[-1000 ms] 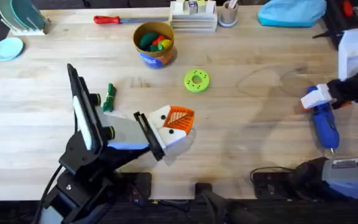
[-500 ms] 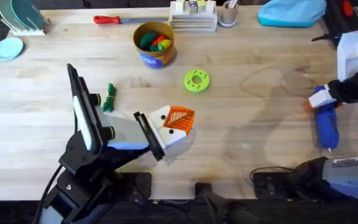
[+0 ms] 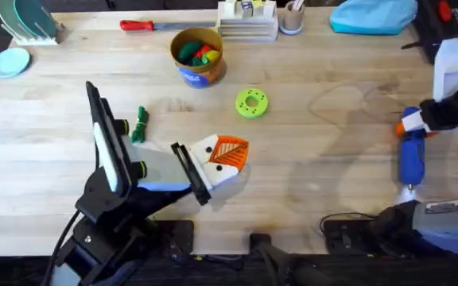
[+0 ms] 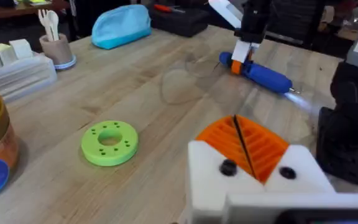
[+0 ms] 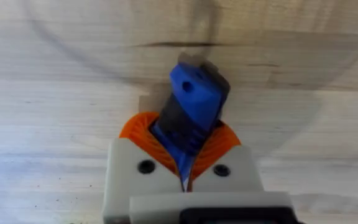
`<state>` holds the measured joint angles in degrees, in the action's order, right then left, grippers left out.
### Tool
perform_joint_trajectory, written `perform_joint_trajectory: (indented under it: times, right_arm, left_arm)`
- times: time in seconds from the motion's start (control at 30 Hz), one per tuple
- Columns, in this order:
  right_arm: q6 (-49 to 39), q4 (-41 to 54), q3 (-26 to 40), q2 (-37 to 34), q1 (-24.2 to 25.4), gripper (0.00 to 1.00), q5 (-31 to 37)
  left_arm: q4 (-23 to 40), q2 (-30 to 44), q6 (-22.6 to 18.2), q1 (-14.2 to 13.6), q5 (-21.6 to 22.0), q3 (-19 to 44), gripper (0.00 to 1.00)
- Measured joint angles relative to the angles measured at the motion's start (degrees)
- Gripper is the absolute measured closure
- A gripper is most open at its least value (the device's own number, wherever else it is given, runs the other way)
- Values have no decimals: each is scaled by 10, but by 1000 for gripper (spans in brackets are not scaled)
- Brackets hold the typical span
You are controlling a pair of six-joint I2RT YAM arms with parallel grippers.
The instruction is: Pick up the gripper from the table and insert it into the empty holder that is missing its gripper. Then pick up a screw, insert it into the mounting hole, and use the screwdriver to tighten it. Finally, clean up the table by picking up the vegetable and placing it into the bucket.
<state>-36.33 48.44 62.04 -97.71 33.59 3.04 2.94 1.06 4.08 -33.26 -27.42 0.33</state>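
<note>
The blue screwdriver point(image 3: 410, 159) lies at the table's right side, its metal tip pointing toward the near edge. My right gripper point(image 3: 414, 123) is shut on its back end; the right wrist view shows the blue body point(image 5: 194, 102) clamped between the orange pads of that gripper point(image 5: 185, 149). My left gripper point(image 3: 227, 155) rests low near the table's middle, its orange pads pressed together with nothing between them point(image 4: 238, 134). The dark-green vegetable point(image 3: 139, 125) lies left of it. The yellow bucket point(image 3: 198, 56) stands at the back with toy food inside. The task's gripper, holder and screw are out of view.
A lime-green disc point(image 3: 251, 103) lies between the bucket and my left gripper. Along the back edge are a red-handled screwdriver point(image 3: 145, 25), a white box stack point(image 3: 247, 20), a pen cup point(image 3: 291, 17) and a blue pouch point(image 3: 372, 14). A dish rack point(image 3: 26, 20) stands far left.
My right gripper has shifted a little to the right with the screwdriver, and the screwdriver has swung so its tip points more straight at the near edge. The left arm has not moved.
</note>
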Motion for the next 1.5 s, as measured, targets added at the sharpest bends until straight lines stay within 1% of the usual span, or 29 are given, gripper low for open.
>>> perform_joint_trajectory:
  times: [0.1,0.27,0.57,0.73,0.93,1.03,1.13,1.23,1.33,1.4,1.5]
  right_arm:
    - [8,-17,-1,17,-6,981,-10]
    - [32,-78,-2,86,-15,981,-39]
    - [136,-171,-2,242,-20,981,-150]
    - [188,-213,-2,324,-52,982,-211]
    - [237,-219,-3,409,-131,982,-244]
    - [264,-232,-6,445,-179,982,-250]
    - [287,-266,-23,483,-235,982,-254]
    - [321,-331,-66,529,-285,982,-258]
    - [370,-426,-135,579,-334,982,-260]
    - [404,-503,-190,609,-373,982,-261]
    - [436,-595,-252,636,-439,982,-264]
  left_arm:
    - [0,0,0,0,0,0,996]
    - [0,0,0,0,0,0,996]
    - [0,0,0,0,0,0,996]
    - [0,0,0,0,0,0,996]
    - [0,0,0,0,0,0,996]
    - [0,0,0,0,0,0,996]
    - [0,0,0,0,0,0,996]
    - [0,0,0,0,0,0,996]
    - [0,0,0,0,0,0,996]
    - [0,0,0,0,0,0,996]
    - [0,0,0,0,0,0,996]
